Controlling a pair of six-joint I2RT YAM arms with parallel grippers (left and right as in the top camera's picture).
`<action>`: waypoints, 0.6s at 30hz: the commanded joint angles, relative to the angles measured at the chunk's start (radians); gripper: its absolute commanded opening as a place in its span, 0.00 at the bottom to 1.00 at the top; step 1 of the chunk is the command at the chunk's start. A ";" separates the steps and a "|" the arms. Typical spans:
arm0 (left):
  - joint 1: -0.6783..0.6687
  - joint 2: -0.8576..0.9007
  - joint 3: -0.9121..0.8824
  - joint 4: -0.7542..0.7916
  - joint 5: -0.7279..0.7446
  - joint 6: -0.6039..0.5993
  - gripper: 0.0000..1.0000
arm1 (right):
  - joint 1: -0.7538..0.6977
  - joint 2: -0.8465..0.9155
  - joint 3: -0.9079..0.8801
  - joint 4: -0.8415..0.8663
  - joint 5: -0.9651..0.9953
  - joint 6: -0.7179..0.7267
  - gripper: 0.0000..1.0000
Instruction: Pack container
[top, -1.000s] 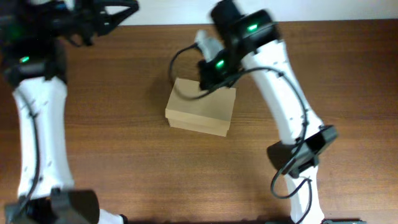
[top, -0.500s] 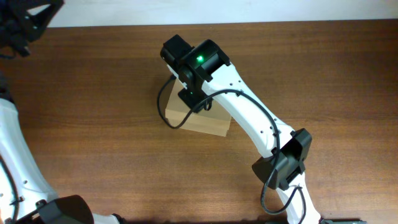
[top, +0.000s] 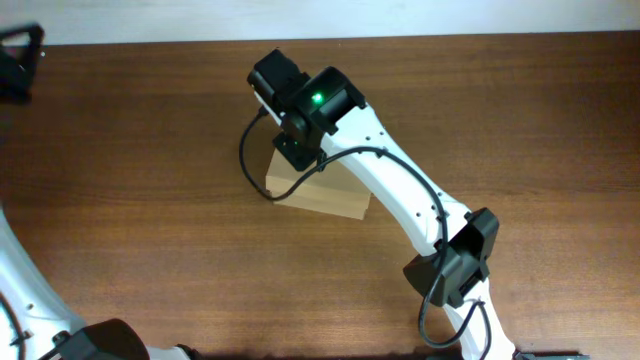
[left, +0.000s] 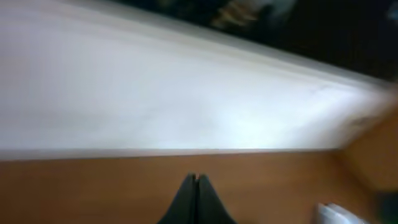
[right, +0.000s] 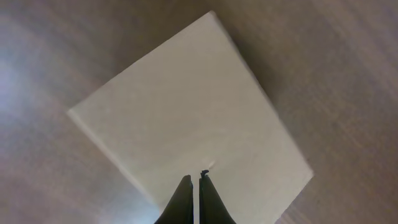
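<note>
Two grippers far apart, each shut; container (top: 322, 199) lies lid-down-flat at the centre of the counter (top: 150, 200).
We judge the right gripper (right: 192, 181), over the lid (right: 186, 106), should press squarely downward, lest the box skid; left gripper (left: 196, 182) sits at 10 o'clock.

No legible txt, labels or nos. anywhere (container (right: 186, 118) plain).

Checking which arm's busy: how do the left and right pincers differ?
Place: right pincer over the container, left pincer far off at the back edge of the table. Aim: right pincer points down at the lid, left pincer faces a white wall. Both shut, empty.
</note>
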 joint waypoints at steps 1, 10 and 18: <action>-0.065 -0.058 0.000 -0.132 -0.448 0.316 0.02 | 0.024 -0.027 0.000 -0.020 -0.021 -0.002 0.04; -0.245 -0.112 0.000 -0.481 -0.770 0.370 0.02 | 0.035 -0.027 0.000 -0.121 -0.021 -0.002 0.04; -0.355 -0.153 0.000 -0.553 -0.816 0.371 0.02 | 0.029 -0.026 -0.003 -0.112 -0.009 -0.037 0.04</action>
